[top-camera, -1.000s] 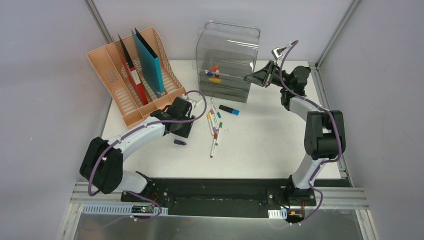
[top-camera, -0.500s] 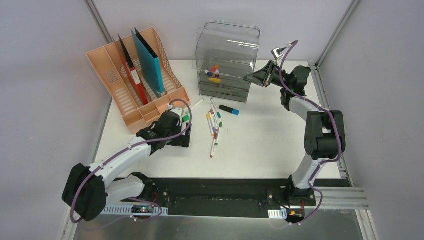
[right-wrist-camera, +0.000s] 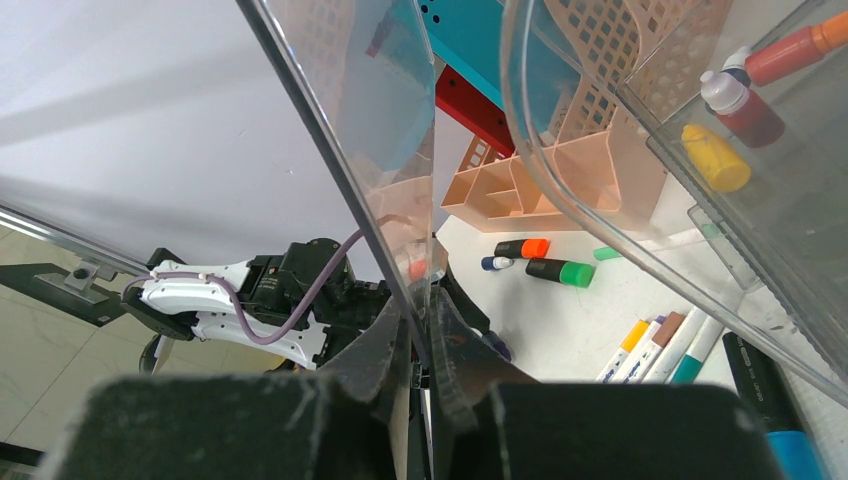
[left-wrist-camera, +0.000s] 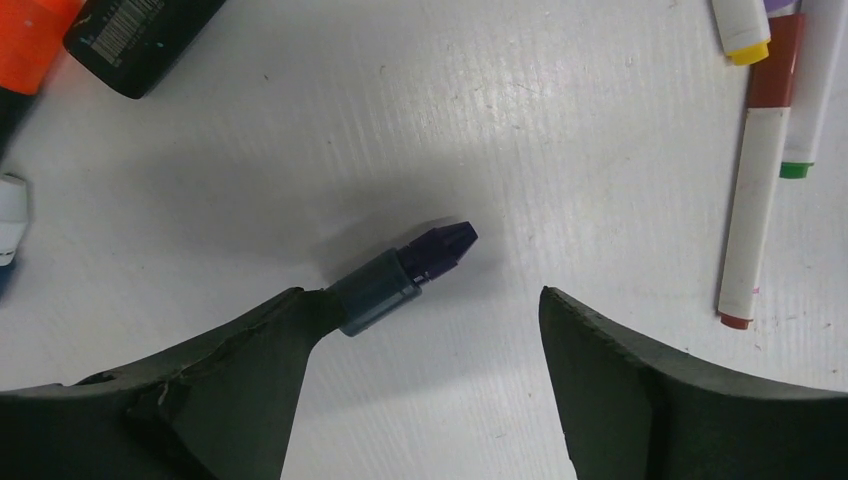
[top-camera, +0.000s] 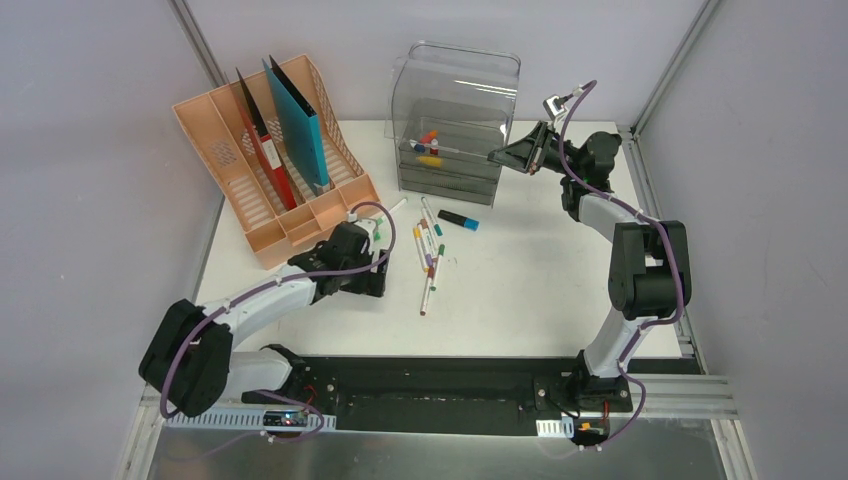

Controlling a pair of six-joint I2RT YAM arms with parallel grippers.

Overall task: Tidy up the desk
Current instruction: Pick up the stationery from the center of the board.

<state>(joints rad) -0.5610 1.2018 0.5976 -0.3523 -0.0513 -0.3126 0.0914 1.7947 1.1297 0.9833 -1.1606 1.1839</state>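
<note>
White surface (top-camera: 540,280) fills the space betw. the grey walls, both arms bolted at its near edge. Left end effector (left-wrist-camera: 422,300) is low over it, jaws wide apart, holding nothing. A short dark purple pen piece (left-wrist-camera: 398,278) lies on the surface betw. them; its grey end is partly hidden behind one finger (left-wrist-camera: 250,350), and the other finger is apart from it. Right end effector (right-wrist-camera: 420,345) is at the far side, jaws closed on a thin edge of the clear box (top-camera: 455,100). Loose markers (top-camera: 430,250) lie near the centre, peach rack (top-camera: 265,170) at far left.
</note>
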